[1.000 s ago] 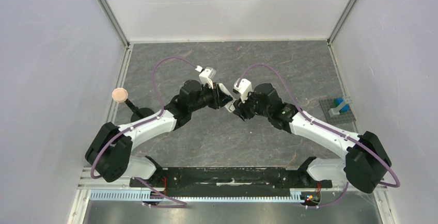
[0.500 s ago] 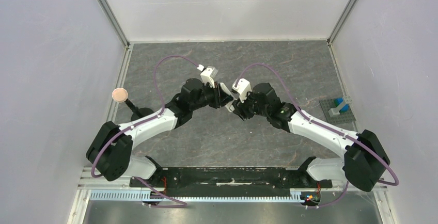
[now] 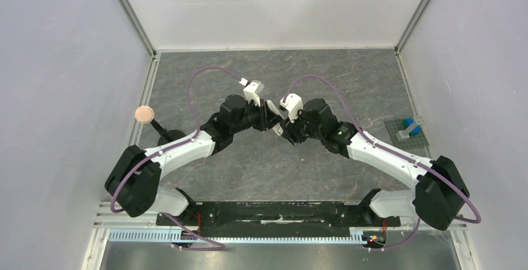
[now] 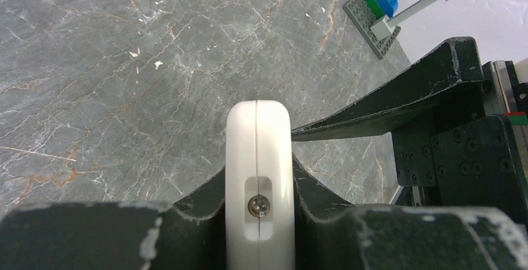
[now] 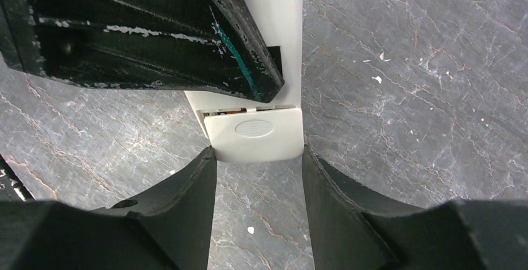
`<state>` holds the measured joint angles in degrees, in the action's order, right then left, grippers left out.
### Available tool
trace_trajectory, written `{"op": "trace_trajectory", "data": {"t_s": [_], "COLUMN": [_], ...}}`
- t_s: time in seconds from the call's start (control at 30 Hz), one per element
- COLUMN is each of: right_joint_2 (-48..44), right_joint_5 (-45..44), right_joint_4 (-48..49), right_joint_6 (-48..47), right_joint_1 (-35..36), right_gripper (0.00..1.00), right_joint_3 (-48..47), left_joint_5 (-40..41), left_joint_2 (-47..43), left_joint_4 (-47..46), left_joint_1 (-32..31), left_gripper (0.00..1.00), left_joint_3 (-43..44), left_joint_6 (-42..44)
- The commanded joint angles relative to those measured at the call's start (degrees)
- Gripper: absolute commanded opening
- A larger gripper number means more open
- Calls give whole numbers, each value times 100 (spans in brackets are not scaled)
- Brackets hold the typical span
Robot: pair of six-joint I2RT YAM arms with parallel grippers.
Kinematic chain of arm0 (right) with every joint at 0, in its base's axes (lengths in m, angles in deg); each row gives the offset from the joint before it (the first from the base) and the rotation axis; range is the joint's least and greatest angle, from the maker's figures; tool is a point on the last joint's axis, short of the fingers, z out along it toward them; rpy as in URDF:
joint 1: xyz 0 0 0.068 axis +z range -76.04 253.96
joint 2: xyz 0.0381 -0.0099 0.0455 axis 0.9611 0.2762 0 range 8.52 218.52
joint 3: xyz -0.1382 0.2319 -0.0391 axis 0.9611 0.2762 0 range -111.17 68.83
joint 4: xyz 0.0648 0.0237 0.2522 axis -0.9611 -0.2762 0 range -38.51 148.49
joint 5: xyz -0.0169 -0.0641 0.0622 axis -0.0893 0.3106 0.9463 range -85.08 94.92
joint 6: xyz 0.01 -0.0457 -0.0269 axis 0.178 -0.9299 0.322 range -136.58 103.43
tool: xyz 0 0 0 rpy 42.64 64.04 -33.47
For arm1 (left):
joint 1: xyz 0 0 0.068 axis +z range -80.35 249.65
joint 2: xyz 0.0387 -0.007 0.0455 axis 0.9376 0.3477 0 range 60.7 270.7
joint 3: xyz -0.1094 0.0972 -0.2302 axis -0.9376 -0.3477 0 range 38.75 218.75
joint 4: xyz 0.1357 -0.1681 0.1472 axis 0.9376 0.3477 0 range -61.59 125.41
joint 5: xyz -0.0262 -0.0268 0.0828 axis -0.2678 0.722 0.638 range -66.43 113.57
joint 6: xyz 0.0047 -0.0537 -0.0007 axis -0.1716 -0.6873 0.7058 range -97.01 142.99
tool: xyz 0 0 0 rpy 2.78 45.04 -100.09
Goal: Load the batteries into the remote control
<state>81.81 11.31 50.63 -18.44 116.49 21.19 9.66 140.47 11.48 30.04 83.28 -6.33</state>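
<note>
My left gripper (image 3: 271, 118) is shut on the white remote control (image 4: 258, 133), which it holds edge-on above the table, a small clear LED in its end. In the right wrist view the remote (image 5: 281, 15) runs up behind the left gripper's black fingers (image 5: 155, 27). A small white cover piece (image 5: 255, 134) with a ribbed oval sits at the remote's near end, a thin gap above it. My right gripper (image 5: 258, 158) pinches this cover by its two sides. The right gripper (image 3: 279, 127) meets the left one at mid-table. The batteries are hidden.
A grey studded baseplate with a blue brick (image 3: 409, 130) lies by the right wall; it also shows in the left wrist view (image 4: 378, 15). A pink disc on a black stand (image 3: 144, 114) stands by the left wall. The grey marbled tabletop (image 3: 261, 170) lies below.
Both grippers have barely moved. The holds look unchanged.
</note>
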Motion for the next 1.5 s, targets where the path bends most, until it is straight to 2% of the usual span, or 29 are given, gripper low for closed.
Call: {"op": "trace_trajectory", "data": {"t_s": [0.0,0.4,0.73,0.93,1.47], "right_joint_2": [37,236,148,266,540], "right_joint_5": [22,15,-47,11,144], "right_joint_4": [422,355,604,393,-603], "right_joint_6": [253,760,470,460,613], "right_joint_1": [46,46,46,45,47], "right_gripper": [31,31,31,33,48], "right_joint_3": [-536,-648,-488,-785,-1883], "left_joint_5": [-142,-199,-369,-502,-966], "left_joint_2": [-15,-26,-37,-22,14], "left_joint_4": [-205,-236,-233,-197,-750], "left_joint_1": [-117,-119,-109,-99,-7], "left_gripper": [2,2,2,2,2], "left_joint_3": [174,178,171,330,477], "left_joint_6": [190,-47,-270,-780,-2354]}}
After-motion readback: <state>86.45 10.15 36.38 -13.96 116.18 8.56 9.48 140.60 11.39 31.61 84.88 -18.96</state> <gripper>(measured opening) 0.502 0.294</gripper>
